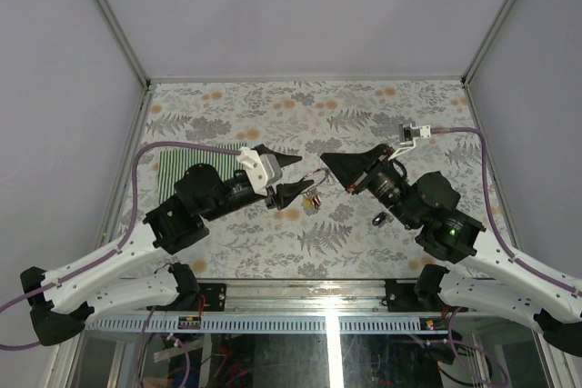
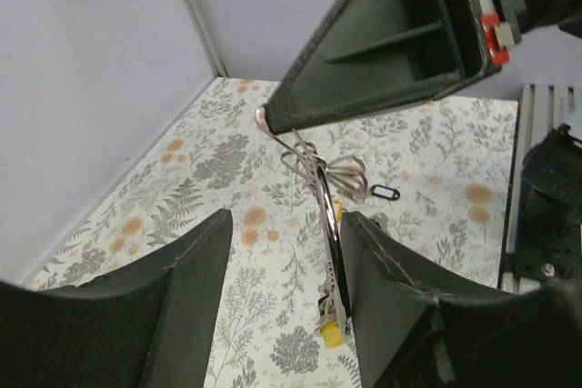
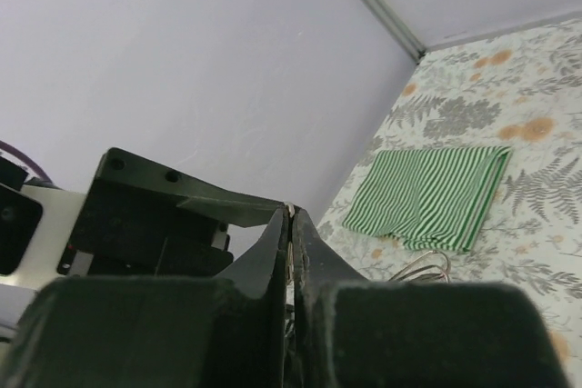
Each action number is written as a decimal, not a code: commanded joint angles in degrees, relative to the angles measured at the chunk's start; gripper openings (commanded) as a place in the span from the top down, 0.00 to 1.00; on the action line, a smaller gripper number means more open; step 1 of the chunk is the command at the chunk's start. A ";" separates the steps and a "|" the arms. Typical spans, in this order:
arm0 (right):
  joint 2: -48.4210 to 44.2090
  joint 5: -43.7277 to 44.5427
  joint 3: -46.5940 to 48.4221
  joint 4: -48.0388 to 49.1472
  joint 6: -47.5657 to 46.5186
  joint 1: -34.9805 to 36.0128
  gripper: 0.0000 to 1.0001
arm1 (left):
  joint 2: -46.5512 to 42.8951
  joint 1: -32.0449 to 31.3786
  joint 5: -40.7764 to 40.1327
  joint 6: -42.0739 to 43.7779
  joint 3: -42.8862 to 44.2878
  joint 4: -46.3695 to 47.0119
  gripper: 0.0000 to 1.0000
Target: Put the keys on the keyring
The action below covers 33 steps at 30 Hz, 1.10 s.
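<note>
Two grippers meet just right of the green striped cloth (image 1: 186,174), which lies flat on the floral table cover (image 1: 364,106). The right gripper (image 1: 325,161) comes in from the side away from the cloth, its jaws pressed together on the keyring (image 2: 305,154). In the right wrist view a sliver of wire shows between its fingers (image 3: 273,261).

From that pinch the thin wire curls down toward the keys (image 2: 333,279), which hang in a bunch above the table, a yellow tag (image 2: 333,333) at the bottom. The left gripper (image 1: 303,174) reaches out over the cloth's right edge with its jaws wide apart. The keys hang in the gap, close against the inner face of one of the fingers (image 2: 382,297). I cannot tell whether they touch it.

A small black oval loop (image 1: 380,219) lies on the cover well right of the cloth, beyond the keys and under the right arm.
</note>
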 commanded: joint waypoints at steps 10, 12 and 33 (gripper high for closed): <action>0.06 13.24 4.16 0.72 -10.17 0.20 1.00 | 6.78 -5.08 -20.32 -5.10 0.42 16.39 0.44; 0.20 14.83 4.27 0.60 -10.82 0.23 1.00 | 8.12 -6.57 -22.64 -4.22 0.96 16.65 0.44; -0.58 15.44 3.01 0.17 -11.38 0.23 1.00 | 17.59 -11.46 -32.40 0.88 6.90 19.27 0.61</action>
